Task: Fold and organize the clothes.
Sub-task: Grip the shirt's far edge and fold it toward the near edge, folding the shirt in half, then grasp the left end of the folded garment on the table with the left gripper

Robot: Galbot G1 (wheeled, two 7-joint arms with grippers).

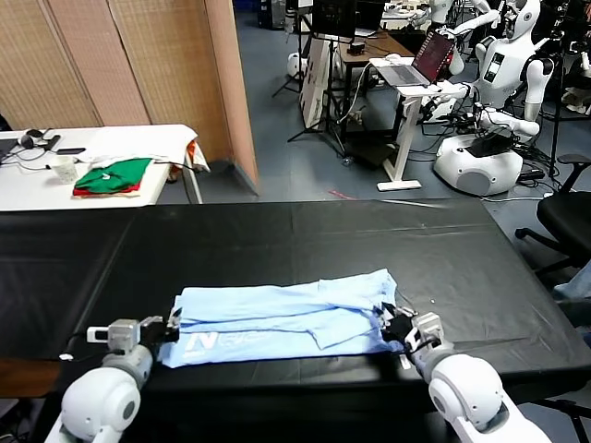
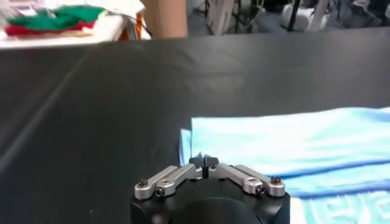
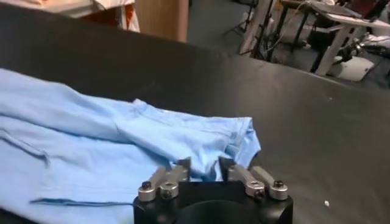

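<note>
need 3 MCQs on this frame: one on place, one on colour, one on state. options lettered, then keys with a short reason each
1. Where does the T-shirt lie?
A. near edge of the black table
B. on the white side table
C. on the floor

2. What colour is the garment on top of the folded pile on the white table?
A. yellow
B. green
C. black

3. What state is the right hand in?
A. shut on the shirt
B. open at the shirt's edge
C. raised high over the table

Key:
1 A, it lies folded lengthwise between both hands.
2 B, green lies over red.
3 B, a gap shows between its fingers, with cloth beyond them; the left hand sits at the other end.
</note>
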